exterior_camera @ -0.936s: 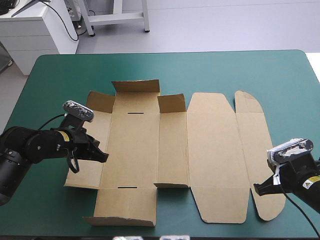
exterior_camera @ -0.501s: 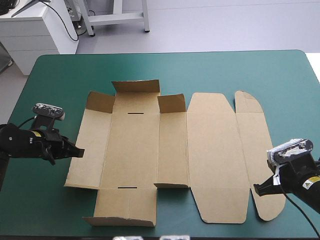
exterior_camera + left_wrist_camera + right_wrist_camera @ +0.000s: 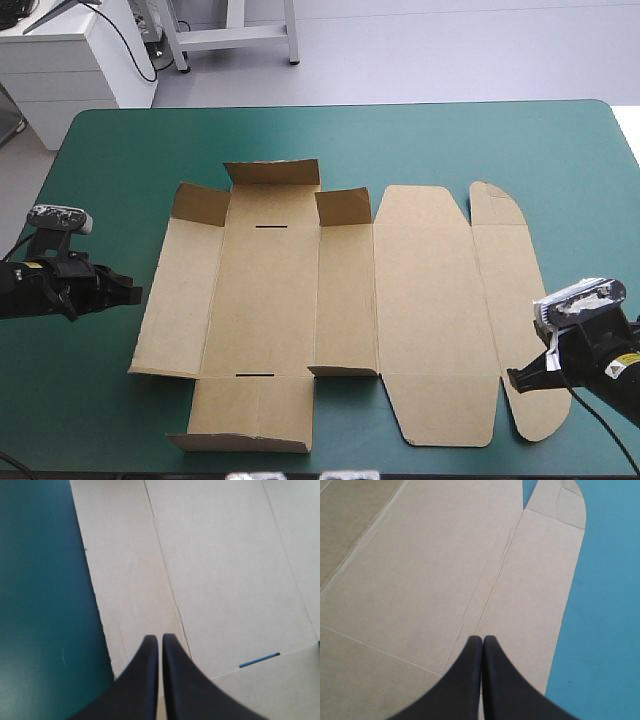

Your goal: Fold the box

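Box (image 3: pixel 330 310): flat sheet at middle of counter (image 3: pixel 450 140), small flaps at far and near edges slightly raised; teal-green cover open on every side.
Left claw (image 3: pixel 135 293): fingers pressed together, empty, just off box's left edge.
Right claw (image 3: pixel 512 378): pressed together, empty, over rounded right flap.
Unclear: whether right claw touches the board.
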